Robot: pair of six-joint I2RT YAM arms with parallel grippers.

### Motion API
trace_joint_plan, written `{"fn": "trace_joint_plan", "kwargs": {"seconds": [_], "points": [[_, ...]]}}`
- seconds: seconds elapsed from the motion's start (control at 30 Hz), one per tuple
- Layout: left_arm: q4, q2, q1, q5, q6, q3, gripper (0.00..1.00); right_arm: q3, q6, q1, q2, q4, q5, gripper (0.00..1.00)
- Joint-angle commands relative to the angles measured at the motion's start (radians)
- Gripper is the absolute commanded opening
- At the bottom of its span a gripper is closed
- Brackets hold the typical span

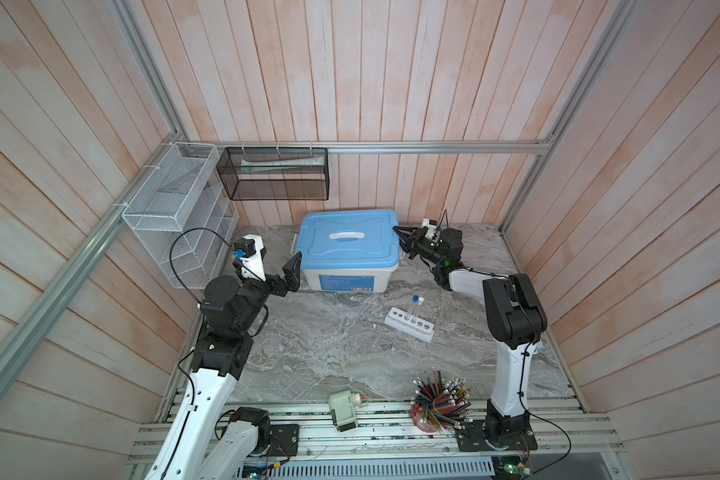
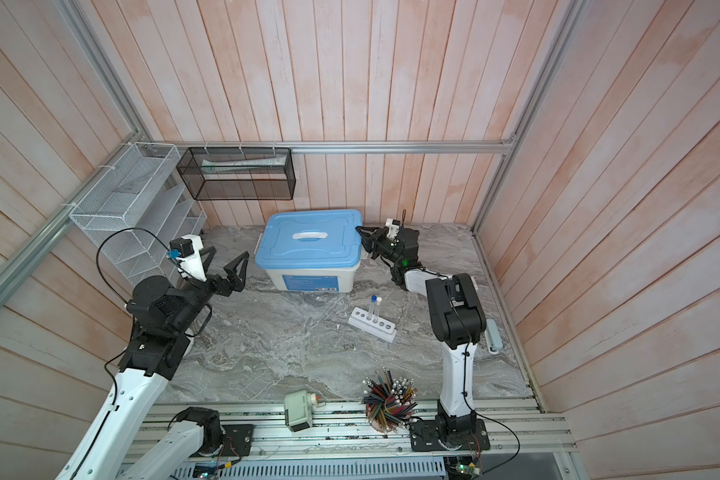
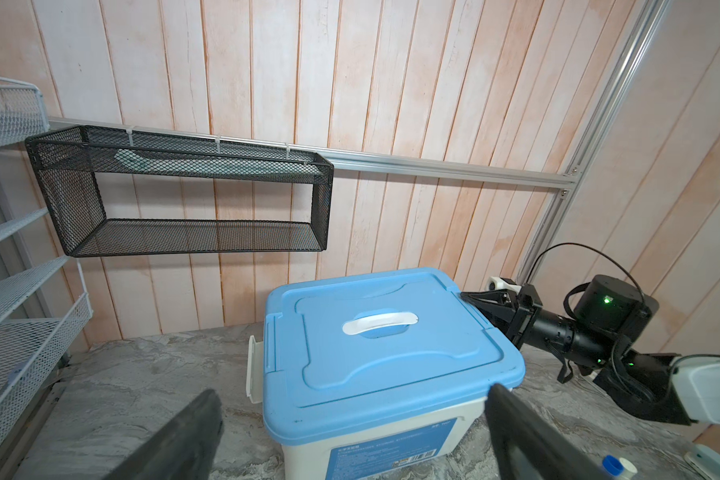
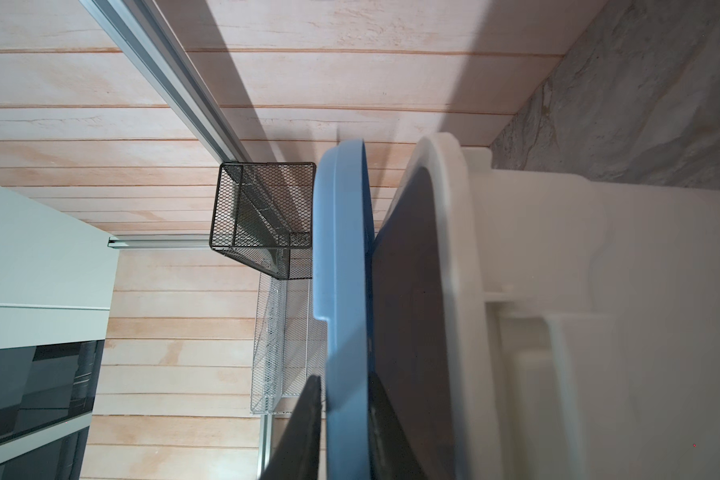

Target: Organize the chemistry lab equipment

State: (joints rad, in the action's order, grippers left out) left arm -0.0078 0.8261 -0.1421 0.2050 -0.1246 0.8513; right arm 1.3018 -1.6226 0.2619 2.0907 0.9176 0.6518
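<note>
Look at the right fingers (image 3: 483, 298): they're at the right-hand short edge of the flat blue plastic lid (image 1: 348, 237) on the white plastic storage box (image 1: 337, 280), one above the rim and one below. The gap is narrow, but whether they're pinching or just flanking, I can't tell. The left fingers (image 2: 238, 274) gape wide and empty, just off the box's left end. Centre-right on the marbled grey worktop (image 1: 308, 345), two clear capped test tubes (image 1: 415, 309) stand upright in the smooth white six-hole rack (image 1: 408, 328). It lies diagonally, nearer the right arm.

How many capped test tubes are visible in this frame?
2: the blue-capped test tube and the white-capped test tube stand side by side in the white rack. The blue-lidded storage box may hide more.
</note>
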Motion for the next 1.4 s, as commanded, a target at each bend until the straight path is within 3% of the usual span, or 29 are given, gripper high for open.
{"fn": "trace_joint_plan", "kwargs": {"seconds": [0.0, 1.03, 1.2, 1.37], "points": [[0.016, 0.005, 0.006, 0.015, -0.009, 0.012, 1.00, -0.024, 0.017, -0.013, -0.042, 0.049, -0.004, 0.22], [0.011, 0.042, 0.003, 0.061, 0.004, 0.019, 1.00, -0.110, 0.080, -0.053, -0.094, 0.020, -0.008, 0.23], [0.007, 0.105, 0.000, -0.007, 0.008, 0.010, 1.00, -0.077, 0.209, -0.058, -0.143, -0.131, -0.001, 0.30], [-0.003, 0.238, 0.009, 0.003, -0.064, 0.091, 1.00, -0.042, 0.443, -0.066, -0.221, -0.368, -0.032, 0.39]]}}
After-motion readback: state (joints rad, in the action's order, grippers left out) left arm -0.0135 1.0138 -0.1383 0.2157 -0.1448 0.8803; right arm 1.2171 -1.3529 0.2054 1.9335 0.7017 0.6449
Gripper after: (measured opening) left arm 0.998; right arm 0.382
